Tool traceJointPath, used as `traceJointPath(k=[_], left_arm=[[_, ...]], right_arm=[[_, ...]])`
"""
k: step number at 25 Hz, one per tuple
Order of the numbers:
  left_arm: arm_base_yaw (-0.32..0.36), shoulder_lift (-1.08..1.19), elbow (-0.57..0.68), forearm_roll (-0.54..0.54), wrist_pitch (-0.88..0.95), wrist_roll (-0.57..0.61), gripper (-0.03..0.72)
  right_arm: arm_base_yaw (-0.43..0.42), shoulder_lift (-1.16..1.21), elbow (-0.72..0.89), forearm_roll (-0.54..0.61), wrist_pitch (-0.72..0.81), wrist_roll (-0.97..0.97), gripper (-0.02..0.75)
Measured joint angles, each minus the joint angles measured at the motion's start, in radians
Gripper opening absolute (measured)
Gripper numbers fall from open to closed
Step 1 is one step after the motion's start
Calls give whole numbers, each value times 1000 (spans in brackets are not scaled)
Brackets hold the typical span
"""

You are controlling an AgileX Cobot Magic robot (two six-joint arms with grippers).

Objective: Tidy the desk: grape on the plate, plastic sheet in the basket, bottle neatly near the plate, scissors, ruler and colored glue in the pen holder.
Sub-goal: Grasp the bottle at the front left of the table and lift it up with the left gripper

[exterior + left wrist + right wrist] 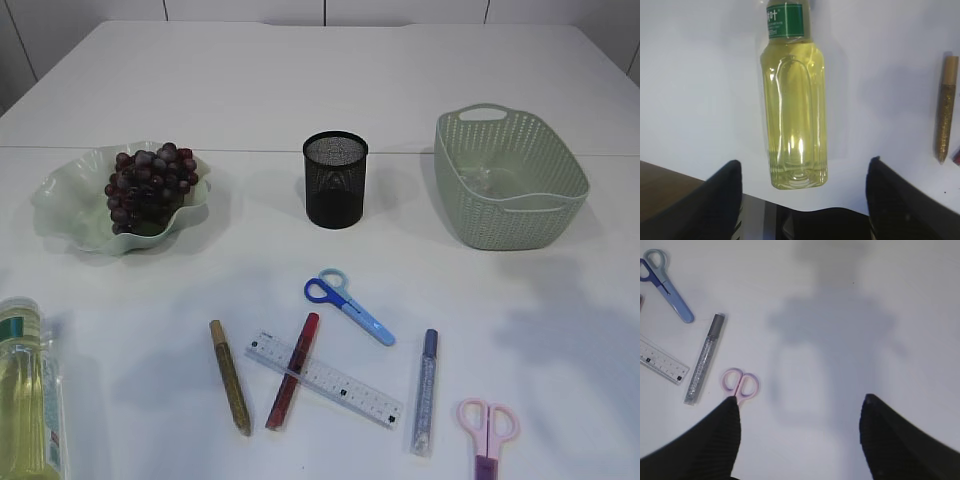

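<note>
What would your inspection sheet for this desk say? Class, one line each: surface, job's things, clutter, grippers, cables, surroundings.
Surface: white table.
Job's things: grapes on plate; bottle lying flat; pen holder and basket upright; blue scissors, pink scissors, ruler and three glue pens loose.
Clutter: nothing seen.
Grippers: left gripper open above the bottle; right gripper open, empty.
Cables: nothing seen.
Surroundings: pale wall panels.

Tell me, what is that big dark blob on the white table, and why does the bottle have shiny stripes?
In the right wrist view the grey blob is a soft-edged shadow on the table, probably cast by the arm above. In the left wrist view the bottle shows bright streaks where light glints off its clear plastic. In the exterior view the pictures are evenly lit, with faint shadows beside the pen holder and basket.
</note>
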Motion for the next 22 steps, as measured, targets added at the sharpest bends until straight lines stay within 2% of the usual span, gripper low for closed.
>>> traceJointPath(k=[4, 17, 22], left_arm=[[0, 79, 0, 0, 0, -3, 603], [0, 314, 0, -31, -54, -13, 596], [5, 328, 0, -33, -81, -19, 665]], right_arm=[[0, 0, 0, 0, 0, -8, 575], [0, 0, 0, 0, -1, -8, 575], [0, 0, 0, 0, -2, -8, 575]])
